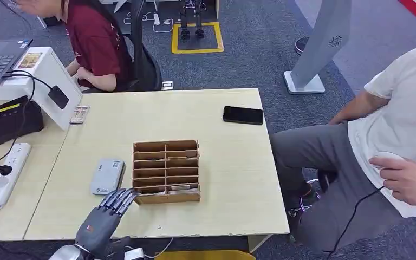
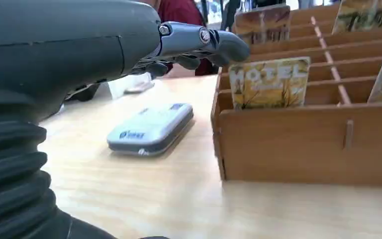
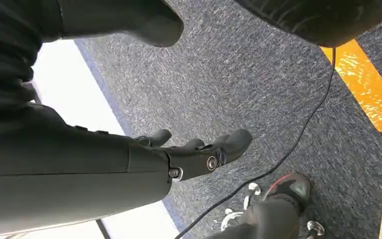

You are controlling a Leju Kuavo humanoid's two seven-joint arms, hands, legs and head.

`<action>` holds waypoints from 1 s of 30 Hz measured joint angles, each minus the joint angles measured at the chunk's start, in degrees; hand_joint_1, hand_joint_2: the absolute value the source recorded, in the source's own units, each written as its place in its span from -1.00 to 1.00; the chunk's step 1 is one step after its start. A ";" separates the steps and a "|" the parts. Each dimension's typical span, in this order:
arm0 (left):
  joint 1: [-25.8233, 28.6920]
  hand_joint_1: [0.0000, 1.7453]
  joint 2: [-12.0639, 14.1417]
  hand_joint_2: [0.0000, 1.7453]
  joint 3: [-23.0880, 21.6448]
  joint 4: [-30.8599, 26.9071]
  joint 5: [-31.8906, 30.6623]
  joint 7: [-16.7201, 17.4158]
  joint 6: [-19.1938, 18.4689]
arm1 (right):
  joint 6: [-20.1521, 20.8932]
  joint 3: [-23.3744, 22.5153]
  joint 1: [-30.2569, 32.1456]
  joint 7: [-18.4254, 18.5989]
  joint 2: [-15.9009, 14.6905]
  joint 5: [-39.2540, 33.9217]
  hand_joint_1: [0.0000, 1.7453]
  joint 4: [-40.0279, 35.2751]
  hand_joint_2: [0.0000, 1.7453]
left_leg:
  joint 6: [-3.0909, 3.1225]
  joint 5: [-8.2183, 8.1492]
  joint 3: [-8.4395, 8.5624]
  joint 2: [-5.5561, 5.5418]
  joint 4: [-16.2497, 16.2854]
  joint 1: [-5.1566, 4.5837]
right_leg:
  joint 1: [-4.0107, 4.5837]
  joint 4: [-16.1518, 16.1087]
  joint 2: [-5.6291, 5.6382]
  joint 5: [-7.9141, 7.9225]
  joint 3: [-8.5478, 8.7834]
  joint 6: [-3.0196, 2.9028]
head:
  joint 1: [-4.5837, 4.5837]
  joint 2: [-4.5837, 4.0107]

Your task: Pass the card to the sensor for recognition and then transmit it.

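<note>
the left robot hand (image 1: 108,214) sits at the lower left of the head view, over the near edge of the worktop (image 1: 233,162), its fingers spread apart and stretched toward the wooden card rack (image 1: 166,171), holding nothing. its fingertips lie just beside the rack's near left corner, between the rack and the white card reader (image 1: 107,176), which lies flat just to the left of the rack. in the left wrist view the left robot hand (image 2: 129,45) reaches in from the left edge with its fingers (image 2: 204,42) extended above the worktop, and the hotel card (image 2: 268,82) stands upright in the nearest row of the rack, just past the fingertips and apart from them. more cards stand in rows farther back. the card reader (image 2: 151,128) lies in the middle of that view, below the fingers.

the right robot hand (image 3: 199,152) hangs over grey carpet (image 3: 258,74) in the right wrist view, fingers loosely apart and empty, near a black cable (image 3: 298,139).

in the head view a black phone (image 1: 242,115) lies at the upper right of the worktop, well apart from the rack. a person in a white shirt (image 1: 395,135) sits at the right edge, another in a dark red shirt (image 1: 95,40) at the upper left.
</note>
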 joint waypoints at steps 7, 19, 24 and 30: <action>-7.15 -1.00 -4.54 1.00 -0.61 0.37 -1.57 0.00 -0.24 | 0.00 -0.09 -0.28 -0.20 0.02 0.83 -1.00 0.00 1.00 | 0.04 0.03 0.01 -0.11 0.01 -0.02 | 0.00 0.00 -0.17 0.07 0.10 0.01 | 0.02 0.00; -7.70 -1.00 -5.83 1.00 -0.63 1.46 -2.05 0.18 0.15 | -0.04 -0.37 -0.32 0.02 0.02 0.94 -1.00 0.00 1.00 | 0.04 0.02 0.02 -0.09 0.00 -0.01 | 0.00 0.00 -0.12 0.04 0.06 0.00 | 0.02 0.00; -7.58 -1.00 -5.90 1.00 -0.63 1.46 -2.05 0.18 0.15 | 0.04 -0.37 -0.31 -0.02 0.02 1.07 -1.00 0.00 1.00 | 0.04 0.03 0.01 -0.09 0.00 -0.01 | 0.00 0.00 -0.12 0.04 0.06 0.01 | 0.02 0.00; -7.44 -1.00 -6.03 1.00 -0.63 1.46 -2.05 0.18 0.17 | 0.04 -0.37 -0.31 -0.18 0.11 1.53 -1.00 0.00 1.00 | 0.04 0.03 0.01 -0.09 0.01 -0.01 | 0.00 0.00 -0.13 0.05 0.07 0.01 | 0.02 0.00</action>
